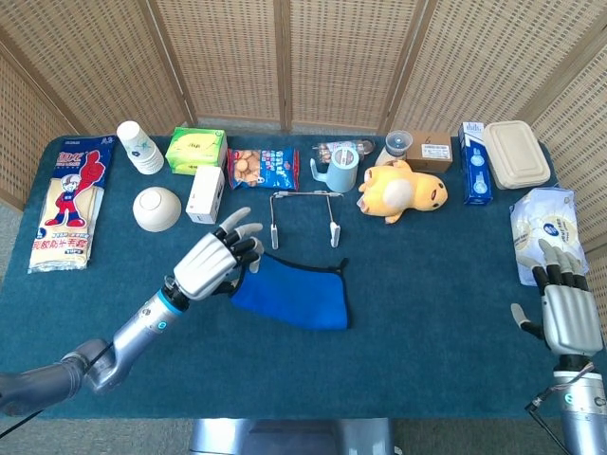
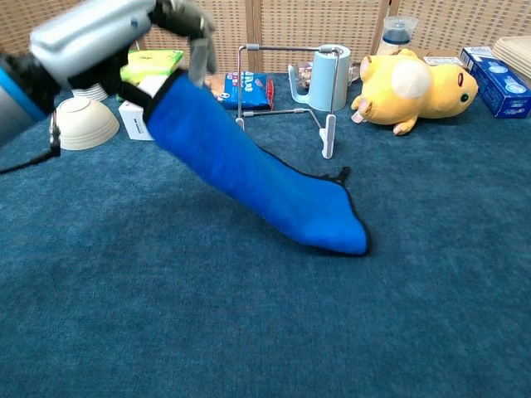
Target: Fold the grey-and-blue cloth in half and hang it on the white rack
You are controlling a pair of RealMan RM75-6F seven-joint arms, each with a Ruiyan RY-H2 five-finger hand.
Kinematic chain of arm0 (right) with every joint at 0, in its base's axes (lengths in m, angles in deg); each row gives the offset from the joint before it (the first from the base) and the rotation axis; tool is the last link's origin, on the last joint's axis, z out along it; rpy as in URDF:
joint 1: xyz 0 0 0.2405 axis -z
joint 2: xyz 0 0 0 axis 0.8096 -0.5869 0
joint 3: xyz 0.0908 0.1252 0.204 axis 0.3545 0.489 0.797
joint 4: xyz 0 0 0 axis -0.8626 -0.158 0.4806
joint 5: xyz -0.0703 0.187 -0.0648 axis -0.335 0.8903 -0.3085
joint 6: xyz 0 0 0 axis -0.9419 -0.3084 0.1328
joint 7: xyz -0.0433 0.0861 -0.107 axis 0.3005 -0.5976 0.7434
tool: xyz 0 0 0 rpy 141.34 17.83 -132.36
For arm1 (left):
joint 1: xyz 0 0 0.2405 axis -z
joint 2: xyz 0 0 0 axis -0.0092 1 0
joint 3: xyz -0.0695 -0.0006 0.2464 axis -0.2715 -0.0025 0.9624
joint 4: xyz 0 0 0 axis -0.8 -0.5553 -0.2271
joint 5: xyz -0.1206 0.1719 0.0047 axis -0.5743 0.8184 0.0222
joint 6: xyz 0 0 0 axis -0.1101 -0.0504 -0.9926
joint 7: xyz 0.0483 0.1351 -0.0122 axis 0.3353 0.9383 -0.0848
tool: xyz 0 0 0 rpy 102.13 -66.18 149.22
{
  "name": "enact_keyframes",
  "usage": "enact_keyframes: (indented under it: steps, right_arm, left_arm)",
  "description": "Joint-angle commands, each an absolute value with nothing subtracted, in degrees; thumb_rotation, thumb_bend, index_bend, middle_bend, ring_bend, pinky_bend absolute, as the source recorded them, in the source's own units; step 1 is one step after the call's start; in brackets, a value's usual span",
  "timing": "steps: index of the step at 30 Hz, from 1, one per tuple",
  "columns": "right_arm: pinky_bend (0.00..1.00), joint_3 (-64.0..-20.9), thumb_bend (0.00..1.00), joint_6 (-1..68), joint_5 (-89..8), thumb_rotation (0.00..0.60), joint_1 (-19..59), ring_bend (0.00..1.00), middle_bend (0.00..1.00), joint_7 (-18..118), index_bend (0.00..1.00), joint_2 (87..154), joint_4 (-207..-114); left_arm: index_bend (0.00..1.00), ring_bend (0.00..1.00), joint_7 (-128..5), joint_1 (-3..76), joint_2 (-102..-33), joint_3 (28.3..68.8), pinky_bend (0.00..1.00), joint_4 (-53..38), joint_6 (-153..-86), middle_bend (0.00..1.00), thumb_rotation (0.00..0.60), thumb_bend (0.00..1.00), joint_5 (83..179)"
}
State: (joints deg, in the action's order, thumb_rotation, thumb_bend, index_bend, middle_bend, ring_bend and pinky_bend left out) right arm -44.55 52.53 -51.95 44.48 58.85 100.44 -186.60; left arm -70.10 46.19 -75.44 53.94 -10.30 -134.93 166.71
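Left hand (image 2: 99, 37) grips the blue cloth (image 2: 249, 178) end, lifted; far end drags on bench. Raise higher, carry toward 1 o'clock over white rack (image 2: 286, 99) bar. Right hand (image 1: 566, 308) open, idle.

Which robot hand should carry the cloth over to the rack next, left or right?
Left. The left robot hand already holds the cloth by one end, lifted, with the far end trailing on the table. The white rack stands just behind it. The right robot hand is empty, at the table's far right edge.
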Motion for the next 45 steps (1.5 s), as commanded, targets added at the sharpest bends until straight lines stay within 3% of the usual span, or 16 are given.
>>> enact_keyframes:
  steps: [1, 16, 21, 26, 45]
  right_arm:
    - [0.0, -44.67, 0.26, 52.64, -52.39, 0.6, 45.06, 0.0, 0.05, 57.05, 0.22, 100.67, -185.28]
    - [0.0, -44.82, 0.26, 52.48, -53.31, 0.6, 46.27, 0.0, 0.05, 51.79, 0.22, 101.41, -181.31]
    - [0.0, -44.91, 0.26, 51.89, -53.26, 0.6, 46.6, 0.0, 0.05, 49.6, 0.22, 102.09, -179.54]
    - [0.0, -44.98, 0.26, 51.71, -53.5, 0.6, 46.95, 0.0, 0.05, 48.06, 0.22, 102.49, -178.38]
    - [0.0, -45.19, 0.26, 51.68, -53.78, 0.6, 48.54, 0.0, 0.05, 44.74, 0.22, 102.83, -176.3]
  left_arm:
    - [0.77, 0.23, -63.17, 48.54, -70.99, 48.52, 0.05, -0.78, -131.42, 0.45, 0.6, 0.5, 162.88]
    - [0.77, 0.22, -49.82, 51.83, -68.51, 38.36, 0.04, 12.99, -124.23, 0.45, 0.6, 0.51, 149.38]
    - [0.77, 0.22, -45.55, 55.22, -68.71, 31.93, 0.03, 16.17, -121.9, 0.45, 0.6, 0.51, 141.76]
    - [0.77, 0.22, -39.1, 58.13, -68.68, 28.22, 0.02, 17.98, -121.07, 0.45, 0.6, 0.52, 135.0]
    - [0.78, 0.22, -30.11, 65.79, -72.79, 24.79, 0.0, 10.82, -122.37, 0.45, 0.6, 0.53, 121.26]
